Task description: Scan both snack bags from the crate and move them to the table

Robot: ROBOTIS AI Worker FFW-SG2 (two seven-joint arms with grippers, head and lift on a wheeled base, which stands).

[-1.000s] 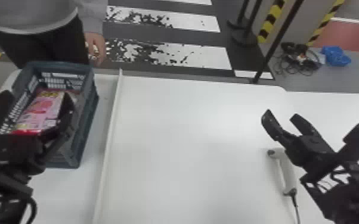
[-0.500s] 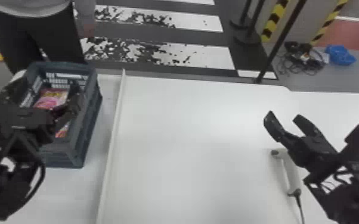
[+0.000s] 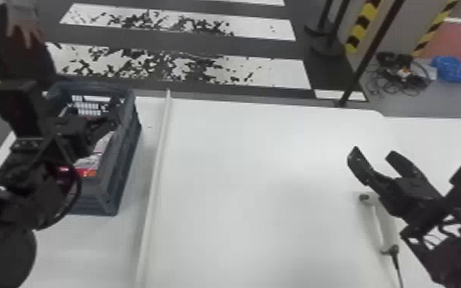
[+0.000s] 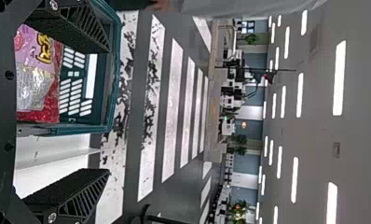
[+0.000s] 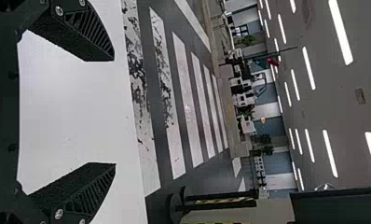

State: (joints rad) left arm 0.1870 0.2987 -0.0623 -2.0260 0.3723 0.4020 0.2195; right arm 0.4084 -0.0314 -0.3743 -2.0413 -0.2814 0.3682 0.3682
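Left end effector [image 3: 93, 108]: fingers wide, nothing between them; you have it at the left of the head view, over the crate [image 3: 125, 153]. In your left wrist view its fingers stand well apart. Right end effector [image 3: 373, 152]: also wide and empty, right of the frame, above the counter [image 3: 260, 191].

Snack packaging [image 4: 34, 51], pink and silver with red edging, lies inside the crate. You can't tell from here whether that is one bag or both. Your left arm hides part of the crate, which sits on the counter, left side of the frame.

Scanner [image 3: 386, 226]: pale, handheld, lying on the counter at lower right, partly behind your right end effector. Its dark cable [image 3: 397, 268] runs to the bottom edge. A raised white strip [image 3: 157, 172] runs down the counter just beside the crate. Farther out, upper right: tangled cables [image 3: 402, 72] on the floor near a blue bundle [image 3: 450, 69].
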